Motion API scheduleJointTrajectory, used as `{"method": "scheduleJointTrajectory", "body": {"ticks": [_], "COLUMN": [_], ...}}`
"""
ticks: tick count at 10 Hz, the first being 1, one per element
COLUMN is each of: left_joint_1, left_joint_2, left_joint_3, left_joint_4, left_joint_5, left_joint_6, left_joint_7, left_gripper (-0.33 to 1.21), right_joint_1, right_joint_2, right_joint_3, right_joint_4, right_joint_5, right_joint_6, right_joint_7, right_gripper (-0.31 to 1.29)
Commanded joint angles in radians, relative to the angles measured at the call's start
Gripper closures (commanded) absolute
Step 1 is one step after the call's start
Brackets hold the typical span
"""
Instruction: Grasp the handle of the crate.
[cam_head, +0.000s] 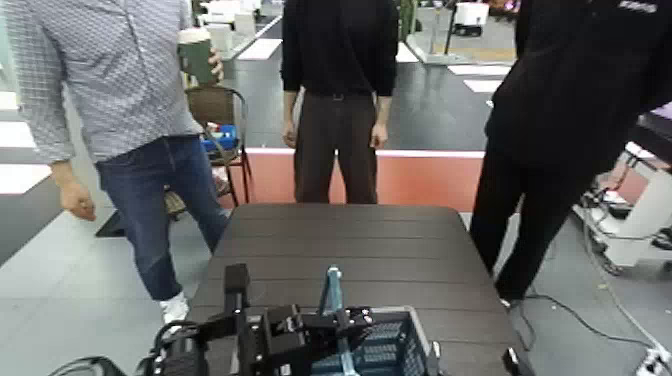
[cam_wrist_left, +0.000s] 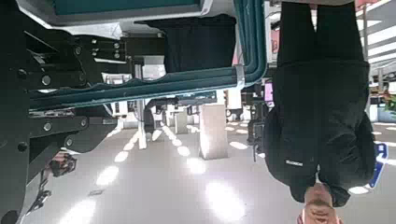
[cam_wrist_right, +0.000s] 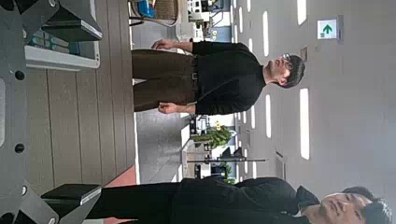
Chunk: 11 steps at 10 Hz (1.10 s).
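Note:
The grey-blue crate (cam_head: 395, 345) sits on the near edge of the dark table (cam_head: 340, 240), cut off by the bottom of the head view. Its teal handle (cam_head: 331, 290) stands upright across the middle. My left gripper (cam_head: 335, 325) reaches in from the left and its dark fingers (cam_wrist_left: 75, 61) close on the handle bar (cam_wrist_left: 149, 87), one on each side. My right gripper (cam_wrist_right: 89, 110) is open and empty, with its fingers (cam_wrist_right: 75, 23) spread wide above the table top, apart from the crate.
Three people stand at the table's far side: one in a checked shirt (cam_head: 110, 70) at the left holding a cup, one in black (cam_head: 338, 60) at the middle, one in black (cam_head: 570, 100) at the right. A chair (cam_head: 215, 120) stands behind.

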Motion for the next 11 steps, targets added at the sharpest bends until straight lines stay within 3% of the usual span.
{"method": "scheduleJointTrajectory", "body": {"ticks": [1,11], "left_joint_1": [-0.007,-0.038], "left_joint_2": [0.003,0.013], "left_joint_3": [-0.013,-0.045], "left_joint_4": [0.009,0.038], "left_joint_5": [0.025,0.031], "left_joint_6": [0.012,0.03], "left_joint_7": [0.0,-0.028], "left_gripper": [1.19,1.19], "right_joint_1": [0.0,-0.003], "right_joint_2": [-0.001,-0.001], "right_joint_3": [0.002,0.007], "right_joint_4": [0.0,0.002], "right_joint_5": [0.0,-0.017], "right_joint_6": [0.005,0.013], "right_joint_7": [0.0,0.003], "right_gripper": [0.15,0.15]}}
